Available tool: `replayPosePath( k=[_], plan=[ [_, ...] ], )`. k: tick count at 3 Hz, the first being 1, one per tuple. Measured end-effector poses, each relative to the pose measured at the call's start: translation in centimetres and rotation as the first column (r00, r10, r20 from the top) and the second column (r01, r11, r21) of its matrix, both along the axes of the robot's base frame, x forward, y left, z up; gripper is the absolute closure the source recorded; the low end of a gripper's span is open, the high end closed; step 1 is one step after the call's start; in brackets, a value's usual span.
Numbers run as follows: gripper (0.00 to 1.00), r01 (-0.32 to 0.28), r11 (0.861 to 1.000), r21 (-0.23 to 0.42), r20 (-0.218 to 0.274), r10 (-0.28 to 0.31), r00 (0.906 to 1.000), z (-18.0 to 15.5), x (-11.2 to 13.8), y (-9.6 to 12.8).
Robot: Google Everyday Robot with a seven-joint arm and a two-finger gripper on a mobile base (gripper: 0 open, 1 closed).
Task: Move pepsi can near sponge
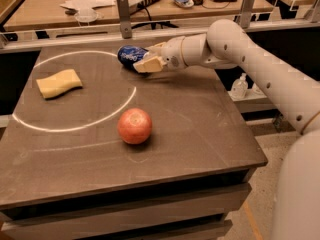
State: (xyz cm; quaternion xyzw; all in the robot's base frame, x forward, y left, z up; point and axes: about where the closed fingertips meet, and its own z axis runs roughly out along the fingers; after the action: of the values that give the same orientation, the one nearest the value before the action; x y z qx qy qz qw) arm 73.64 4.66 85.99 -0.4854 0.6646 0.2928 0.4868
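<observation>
The only enclosure on the dark tabletop (200, 119) is a white ring (75, 129) drawn over its left half, and one thing lies inside it: the sponge (59, 83), flat, pale yellow and wavy-edged, close to the left edge, with its long side running roughly left to right and slanting a little. The red apple (134, 126) stands just outside the ring's near-right arc, about midway between the far and near edges. The pepsi can (129, 55) is over the ring's far-right arc, close to the far edge and a little left of that edge's middle. It lies on its side with the white lettering showing on its dark blue wall. Its long axis runs roughly along the far edge, slanting slightly toward the near right; the rounded end that shows points left, toward the far left corner, and the other end is hidden. The gripper (149, 58) covers that hidden end. It reaches in from the right on the pale arm (250, 54), low over the table and up against the can — whether it has clamped the can or only sits around it I cannot tell. The can and the sponge are well apart, with part of the ring's inside between them. A small clear bottle (240, 86) stands beyond the right edge, lower than the tabletop.
</observation>
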Motion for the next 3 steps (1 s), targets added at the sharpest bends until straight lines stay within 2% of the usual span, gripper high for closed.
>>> replayPosePath(
  k=[1,2,3],
  plan=[
    [1.00,-0.186,0.982,0.019,0.061,0.184,0.9810,0.6,0.4,3.8],
    [1.00,-0.393,0.919,-0.005,0.114,0.391,0.9132,2.3,0.2,7.8],
    [1.00,-0.513,0.857,-0.046,0.127,0.515,0.8480,3.8,-1.4,8.6]
  ],
)
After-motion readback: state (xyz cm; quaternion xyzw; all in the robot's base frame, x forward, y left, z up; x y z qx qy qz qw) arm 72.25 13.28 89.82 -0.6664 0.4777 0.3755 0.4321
